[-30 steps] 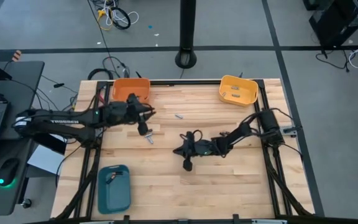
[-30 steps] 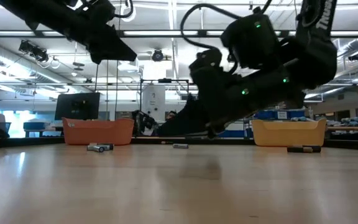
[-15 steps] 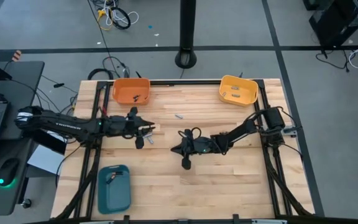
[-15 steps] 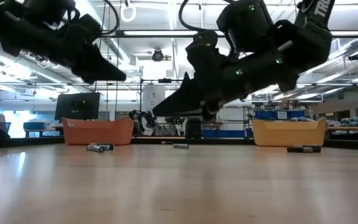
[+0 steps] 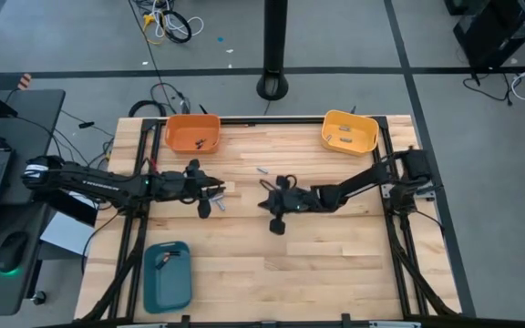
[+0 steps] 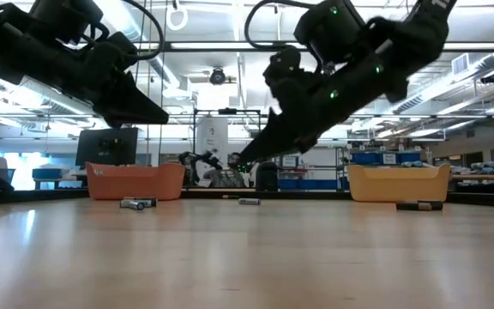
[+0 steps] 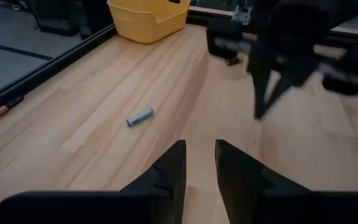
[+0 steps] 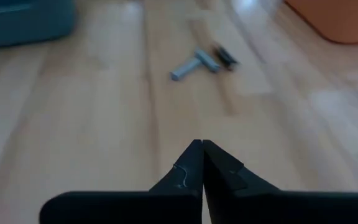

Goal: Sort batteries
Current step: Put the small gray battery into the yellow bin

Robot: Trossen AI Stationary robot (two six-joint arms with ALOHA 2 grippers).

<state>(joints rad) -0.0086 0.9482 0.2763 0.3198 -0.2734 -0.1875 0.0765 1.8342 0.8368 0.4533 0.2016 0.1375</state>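
Observation:
Batteries lie loose on the wooden table: a silvery one (image 5: 262, 169) (image 7: 140, 117) near the middle, and two silvery ones (image 8: 194, 64) touching each other farther left, with a dark one (image 8: 224, 56) beside them (image 5: 219, 203). My left gripper (image 5: 215, 190) (image 7: 200, 163) hangs open above the table beside that pair, nothing between its fingers. My right gripper (image 5: 263, 200) (image 8: 202, 163) is shut, empty, raised off the table (image 6: 235, 165), and points toward the pair. Its fingers also show in the left wrist view (image 7: 263, 102).
An orange tray (image 5: 192, 133) stands at the far left, a yellow tray (image 5: 349, 131) at the far right and a teal tray (image 5: 167, 273) at the near left. Another dark battery (image 6: 418, 206) lies before the yellow tray. Bare wood fills the near half.
My left gripper has come down and swung from the orange tray toward the table's near edge, then held still. My right gripper has risen off the table and drawn back a little toward the far right. The batteries have stayed where they lay.

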